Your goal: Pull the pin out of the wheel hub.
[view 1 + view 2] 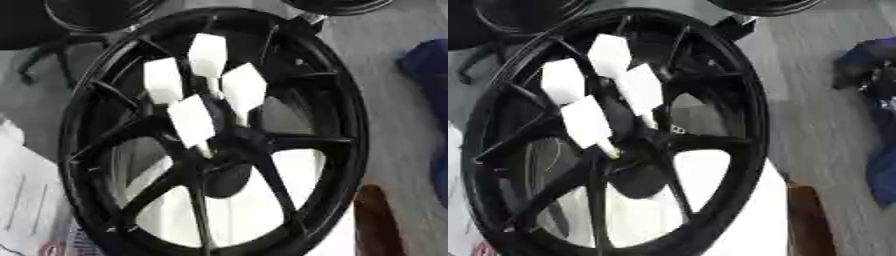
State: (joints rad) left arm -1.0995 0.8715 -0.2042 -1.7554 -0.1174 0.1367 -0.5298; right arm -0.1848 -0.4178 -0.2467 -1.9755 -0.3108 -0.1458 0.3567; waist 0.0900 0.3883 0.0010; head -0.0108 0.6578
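A large black spoked wheel [346, 125] fills both views, seen from above and lying over a white surface. Several white pins with chunky cube-like heads stand up from its hub [229, 150]. The nearest pin [191, 120] runs down on a thin stem to the hub's near edge. Three more white heads [208, 54] cluster just behind it. Neither of my hands shows in either view, and nothing touches the pins.
White paper sheets [26, 200] lie at the left edge. A brown object [378, 220] stands at the lower right beside the rim. A blue cloth [877, 165] lies on the grey floor at the right. Black chair legs [44, 55] show at the upper left.
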